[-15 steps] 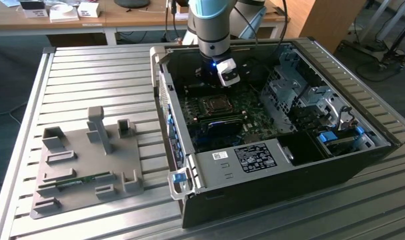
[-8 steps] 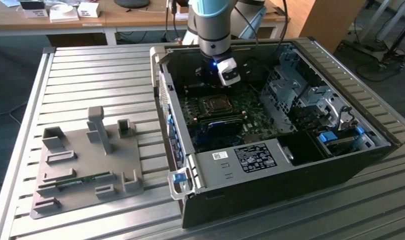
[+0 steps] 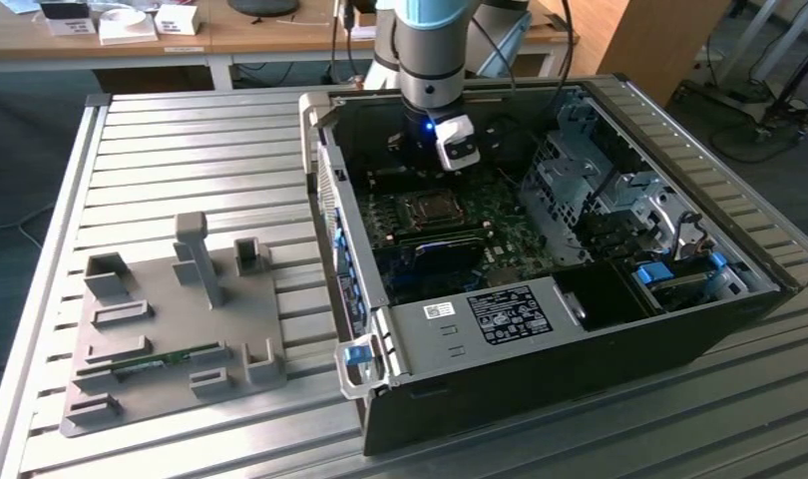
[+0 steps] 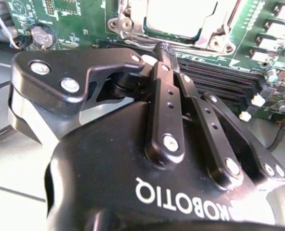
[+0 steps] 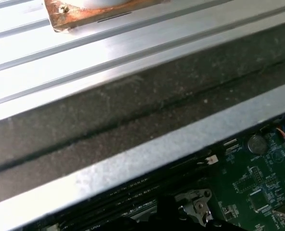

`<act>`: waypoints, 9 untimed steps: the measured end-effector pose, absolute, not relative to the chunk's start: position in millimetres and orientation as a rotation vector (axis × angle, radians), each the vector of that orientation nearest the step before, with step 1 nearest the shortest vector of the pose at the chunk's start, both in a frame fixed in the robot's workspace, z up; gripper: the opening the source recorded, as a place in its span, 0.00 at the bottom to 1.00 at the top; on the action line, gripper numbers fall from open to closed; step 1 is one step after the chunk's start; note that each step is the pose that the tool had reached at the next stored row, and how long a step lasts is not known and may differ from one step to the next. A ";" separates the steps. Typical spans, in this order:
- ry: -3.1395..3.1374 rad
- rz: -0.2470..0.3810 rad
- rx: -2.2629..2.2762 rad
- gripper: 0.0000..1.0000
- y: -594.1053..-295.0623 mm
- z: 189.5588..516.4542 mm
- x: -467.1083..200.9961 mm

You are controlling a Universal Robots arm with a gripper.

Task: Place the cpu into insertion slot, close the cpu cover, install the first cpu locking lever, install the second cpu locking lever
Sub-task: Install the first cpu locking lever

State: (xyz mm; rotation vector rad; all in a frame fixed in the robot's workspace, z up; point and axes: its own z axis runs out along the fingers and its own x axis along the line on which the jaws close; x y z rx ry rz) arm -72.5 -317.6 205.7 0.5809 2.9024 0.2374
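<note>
Gripper (image 4: 162, 50) fingers are seen drawn together in the second wrist view, with nothing visible between them. Their joined tips are held just beside the near edge of the socket, between it and the memory slots (image 4: 219, 77). Whether the tips are touching the board (image 4: 84, 29) cannot be told.

In the exterior view the arm (image 3: 424, 60) is reached down into the open case (image 3: 511, 329), which is laid on the slatted table (image 3: 178, 150), and is poised over the socket area.

The cpu (image 4: 181, 17) is seen seated in the socket, its pale metal top facing up. The cover (image 4: 133, 26) appears to be folded down around it, with the chip showing through the square opening. The placing and the closing are therefore judged to be done.

The step in hand is judged to be the first locking lever, since the closed tips are set at the socket's edge, as would suit pushing a thin wire. The levers themselves cannot be made out with certainty; a bright metal fitting (image 5: 195, 204) is seen at a socket corner in the first wrist view, but its state is not clear.

For this step, fine sideways placing is called for: a lever must be caught by the tips, pressed down, and tucked under its hook, without the slots or nearby parts being struck.
</note>
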 end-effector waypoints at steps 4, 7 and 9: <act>2.912 0.216 0.570 0.11 -317.7 206.0 -72.4; 2.915 0.217 0.560 0.11 -317.7 208.7 -72.4; 2.916 0.218 0.556 0.11 -317.7 210.7 -72.4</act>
